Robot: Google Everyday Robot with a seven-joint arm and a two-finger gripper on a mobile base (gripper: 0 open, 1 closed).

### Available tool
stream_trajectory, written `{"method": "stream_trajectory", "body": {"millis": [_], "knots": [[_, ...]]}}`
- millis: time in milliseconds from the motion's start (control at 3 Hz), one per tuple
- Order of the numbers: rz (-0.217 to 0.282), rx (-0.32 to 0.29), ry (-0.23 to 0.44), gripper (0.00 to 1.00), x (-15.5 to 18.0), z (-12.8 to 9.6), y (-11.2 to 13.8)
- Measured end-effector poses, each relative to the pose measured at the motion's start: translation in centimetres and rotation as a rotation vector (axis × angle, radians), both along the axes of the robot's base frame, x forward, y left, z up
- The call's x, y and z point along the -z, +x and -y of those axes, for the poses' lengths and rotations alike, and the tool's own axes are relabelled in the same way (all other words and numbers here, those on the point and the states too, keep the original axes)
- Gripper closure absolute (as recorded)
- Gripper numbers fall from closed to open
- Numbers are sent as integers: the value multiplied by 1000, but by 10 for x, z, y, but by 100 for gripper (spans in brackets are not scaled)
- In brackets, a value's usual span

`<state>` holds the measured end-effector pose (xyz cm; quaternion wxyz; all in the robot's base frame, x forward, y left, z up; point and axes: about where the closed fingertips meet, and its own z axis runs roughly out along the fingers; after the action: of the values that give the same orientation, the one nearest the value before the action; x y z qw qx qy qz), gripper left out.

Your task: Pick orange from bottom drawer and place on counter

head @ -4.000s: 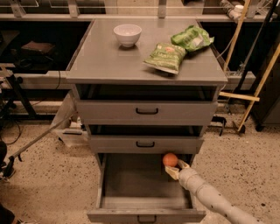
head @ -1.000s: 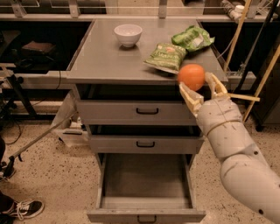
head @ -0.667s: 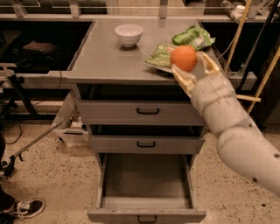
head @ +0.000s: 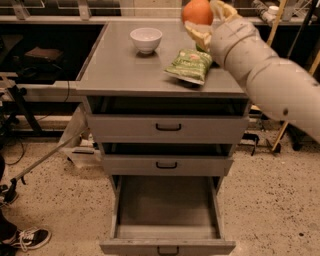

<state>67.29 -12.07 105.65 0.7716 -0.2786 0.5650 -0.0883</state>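
Note:
My gripper (head: pixel 204 16) is shut on the orange (head: pixel 197 11) and holds it high above the back right part of the counter (head: pixel 120 67), at the top of the view. My pale arm (head: pixel 265 75) comes in from the right. The bottom drawer (head: pixel 166 210) stands pulled open below and its tray holds nothing.
A white bowl (head: pixel 146 39) stands on the counter at the back. A green chip bag (head: pixel 190 65) lies right of the middle, under my gripper. The two upper drawers (head: pixel 167 127) are partly open. A shoe (head: pixel 30 237) and a pole (head: pixel 40 160) are on the floor at the left.
My gripper has lifted the orange out of the bottom drawer, up past the drawer fronts and back over the counter. The drawer is now empty.

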Motion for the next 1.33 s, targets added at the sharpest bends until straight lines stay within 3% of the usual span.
{"method": "stream_trajectory", "body": {"millis": [333,1000,1333], "knots": [[-85,-53,1,100,11,-25,35],[-396,-241,-5,100,135,-114,93],[-480,-294,-37,100,176,-160,115]]}}
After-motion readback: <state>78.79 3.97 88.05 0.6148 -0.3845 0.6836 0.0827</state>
